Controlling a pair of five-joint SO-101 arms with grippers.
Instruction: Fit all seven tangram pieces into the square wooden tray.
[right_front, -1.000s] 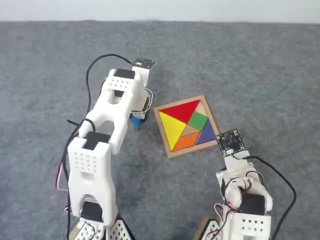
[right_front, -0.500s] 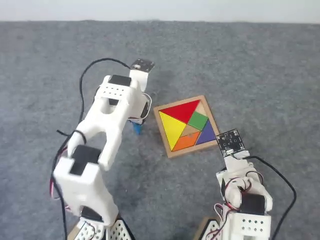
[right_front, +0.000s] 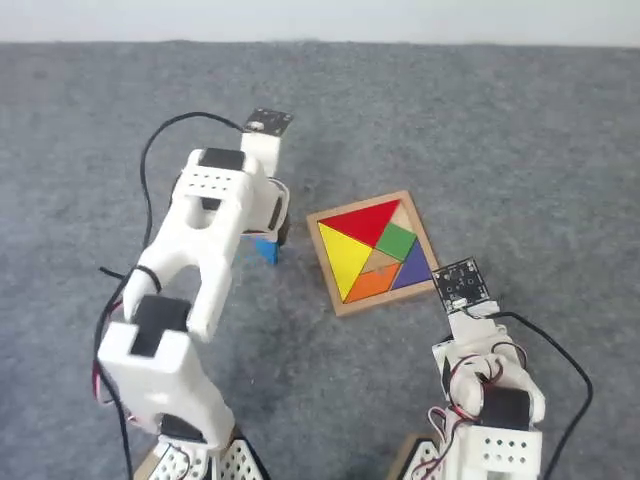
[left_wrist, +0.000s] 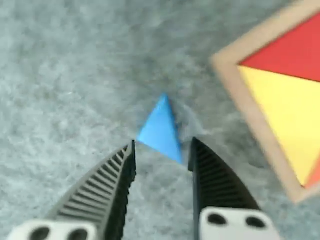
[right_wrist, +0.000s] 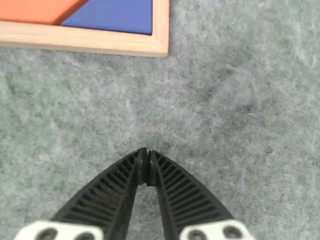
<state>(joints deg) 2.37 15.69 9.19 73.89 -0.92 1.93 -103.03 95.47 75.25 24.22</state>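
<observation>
Straddling the blue triangle (left_wrist: 161, 125), the left gripper (left_wrist: 162, 144) is held at a moderate opening, one tip on each side of the piece's broad end and neither clearly pressed against it. The piece lies flat on the grey table (right_front: 520, 140), outside the square wooden tray (left_wrist: 270, 35) and just beside its rim. The tips should be lowered fully to the felt before closing, since a thin flat piece is easily skated away or tipped. A square pinch across two edges is judged safer than one near the point. After that, a lift clear of the rim is called for, then a turn to match the gap (pale patches are seen among the coloured pieces from above; which is bare cannot be told). The right gripper (right_wrist: 145, 160) is closed on nothing, near a tray corner.
</observation>
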